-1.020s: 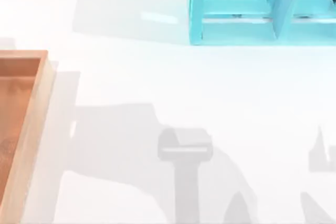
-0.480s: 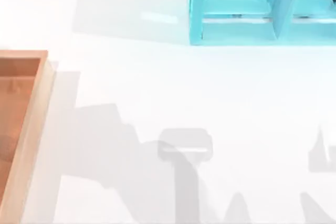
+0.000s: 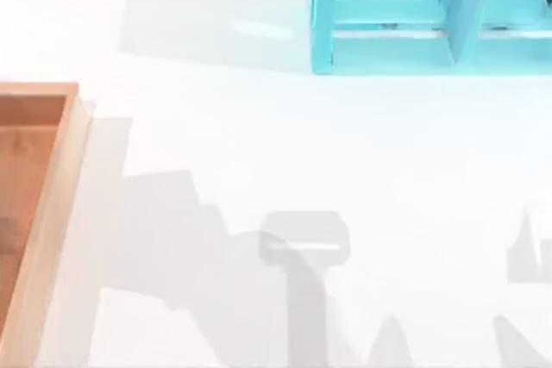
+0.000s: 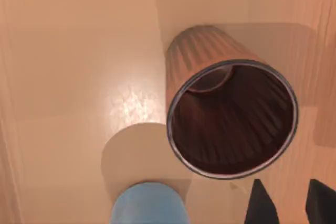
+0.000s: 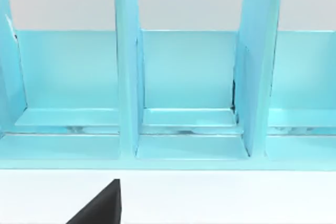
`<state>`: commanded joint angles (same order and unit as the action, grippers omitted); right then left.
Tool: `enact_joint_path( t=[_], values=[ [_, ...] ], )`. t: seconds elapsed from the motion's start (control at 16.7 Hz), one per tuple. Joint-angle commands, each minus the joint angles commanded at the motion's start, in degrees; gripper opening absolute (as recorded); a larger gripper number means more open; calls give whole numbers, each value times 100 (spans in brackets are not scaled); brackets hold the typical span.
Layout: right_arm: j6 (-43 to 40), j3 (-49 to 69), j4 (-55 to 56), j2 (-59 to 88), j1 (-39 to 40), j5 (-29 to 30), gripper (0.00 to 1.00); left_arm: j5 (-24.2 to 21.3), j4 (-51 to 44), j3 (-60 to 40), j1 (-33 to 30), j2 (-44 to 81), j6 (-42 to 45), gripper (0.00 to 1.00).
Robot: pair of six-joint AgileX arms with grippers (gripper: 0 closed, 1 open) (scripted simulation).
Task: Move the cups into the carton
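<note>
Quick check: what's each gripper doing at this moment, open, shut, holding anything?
Left gripper: above the ribbed brown cup and blue cup in the carton; holding nothing, fingers apart.
Right gripper: faces the turquoise shelf; cannot be told.

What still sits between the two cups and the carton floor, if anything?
Nothing visible does. In the left wrist view both cups already stand on the carton's orange-brown floor: the ribbed reddish-brown cup upright with its mouth open, the blue cup just beside it. The left gripper's dark fingertips are next to the brown cup.
</note>
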<state>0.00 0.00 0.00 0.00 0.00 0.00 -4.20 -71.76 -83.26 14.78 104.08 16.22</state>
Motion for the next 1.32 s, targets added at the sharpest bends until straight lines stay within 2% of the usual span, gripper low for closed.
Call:
enact_joint_path(
  t=[0.42, 1.02, 1.32],
  values=[
    [0, 0, 0, 0, 0, 0, 100, 0, 0, 0, 0, 0, 0, 98],
    [0, 0, 0, 0, 0, 0, 100, 0, -13, -16, -10, 1, 0, 100],
    [0, 0, 0, 0, 0, 0, 100, -1, -726, -830, -7, 70, -7, 100]
  ],
)
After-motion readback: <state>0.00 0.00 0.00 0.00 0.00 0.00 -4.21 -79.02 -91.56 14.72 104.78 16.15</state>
